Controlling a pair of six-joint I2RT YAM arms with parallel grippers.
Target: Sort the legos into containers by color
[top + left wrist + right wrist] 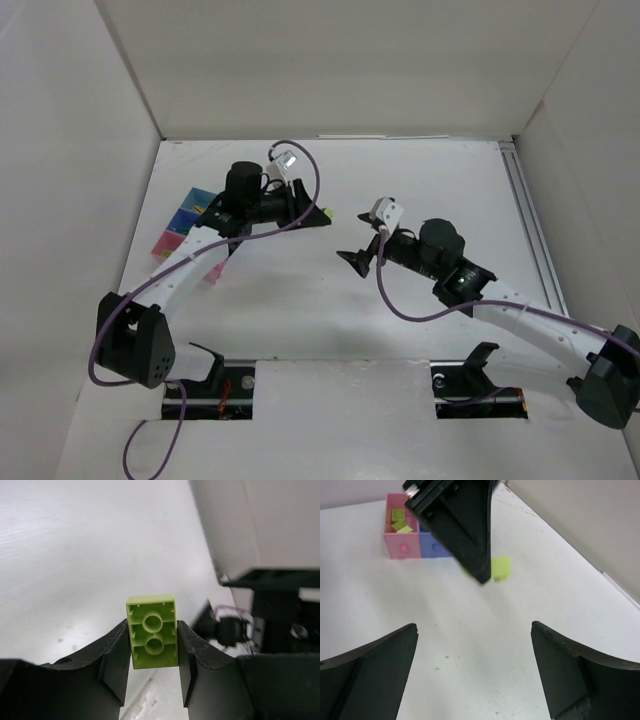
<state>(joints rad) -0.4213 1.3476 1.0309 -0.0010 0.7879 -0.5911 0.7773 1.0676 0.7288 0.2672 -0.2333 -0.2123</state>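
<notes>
Left gripper (pixel 152 630) is clamped on one yellow-green brick (pixel 152 647), fingers (pixel 116 662) pressing its two long sides, hollow underside facing the wrist cam, top half of the brick sticking out past the tips. The brick looks lifted off the table (pixel 300 320), roughly mid-table. Right gripper (pixel 474 627) is spread wide with nothing in it, near the left one and pointed at it. The trays sit well apart from the brick, off to the left by the left arm's forearm: pink tray (pixel 402 547) already has three yellow-green bricks in it, and blue tray (pixel 436 548) is joined right beside it, its contents hidden. Likely step: carry to pink. Risks: the grip catches only the lower part of the brick on smooth walls, so a quick swing could twist it or let it slip out. The arm must fold back toward its own forearm to reach the trays, so the aim may be poor. Because the trays touch, a slightly off release drops the brick in blue or on a rim. The right gripper is close enough to clip the left one if both move.
</notes>
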